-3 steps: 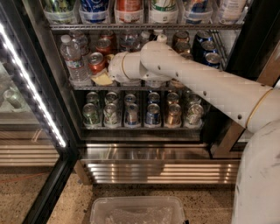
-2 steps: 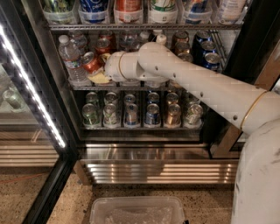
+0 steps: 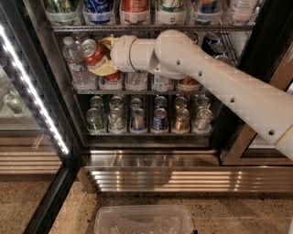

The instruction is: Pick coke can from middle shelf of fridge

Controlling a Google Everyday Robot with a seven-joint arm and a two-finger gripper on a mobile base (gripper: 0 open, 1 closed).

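The fridge (image 3: 151, 157) stands open in the camera view, with its glass door and LED strip at the left. My gripper (image 3: 98, 55) is at the left end of the middle shelf (image 3: 137, 92), shut on the red coke can (image 3: 91, 51). The can is tilted with its silver top pointing up and left, and is held clear above the shelf rail. Yellowish fingers (image 3: 104, 69) clamp it from above and below. My white arm reaches in from the right and hides much of the shelf's middle row.
A clear water bottle (image 3: 74, 64) stands just left of the can. More bottles and cans stand under my arm. The lower shelf holds rows of cans (image 3: 160, 119). The top shelf holds bottles (image 3: 135, 9). A clear plastic bin (image 3: 143, 220) sits on the floor in front.
My gripper has moved up and to the left with the coke can in it, and the can now sits higher above the shelf.
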